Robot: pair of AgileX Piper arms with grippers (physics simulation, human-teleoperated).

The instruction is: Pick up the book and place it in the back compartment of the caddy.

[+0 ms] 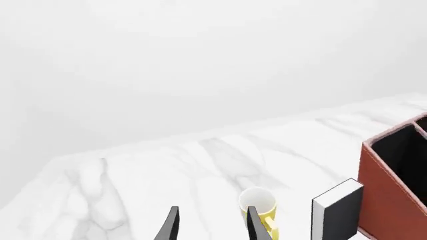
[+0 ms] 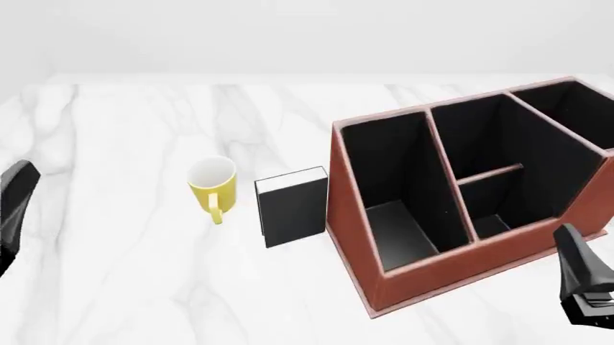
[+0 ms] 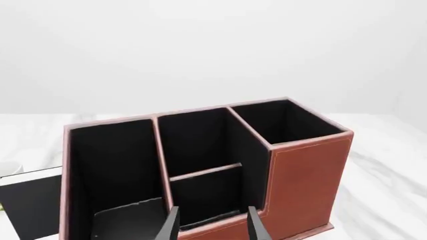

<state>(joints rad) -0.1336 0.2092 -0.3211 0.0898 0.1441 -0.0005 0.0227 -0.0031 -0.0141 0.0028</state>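
The book (image 2: 293, 207) is standing upright on the marble table (image 2: 115, 273), between the yellow mug (image 2: 212, 185) and the caddy (image 2: 379, 277), seemingly just clear of its wall. A sound grasp is calling for jaws across the covers. The left gripper (image 1: 212, 224) and right gripper (image 3: 212, 224) are both hanging open, holding nothing.

In the front view, both arms were cut off by the frame edges, their fingertips in view. The caddy (image 2: 451, 215) ran past the right edge. In the right wrist view, the book (image 3: 30, 202) was partly hidden behind the caddy's wall.
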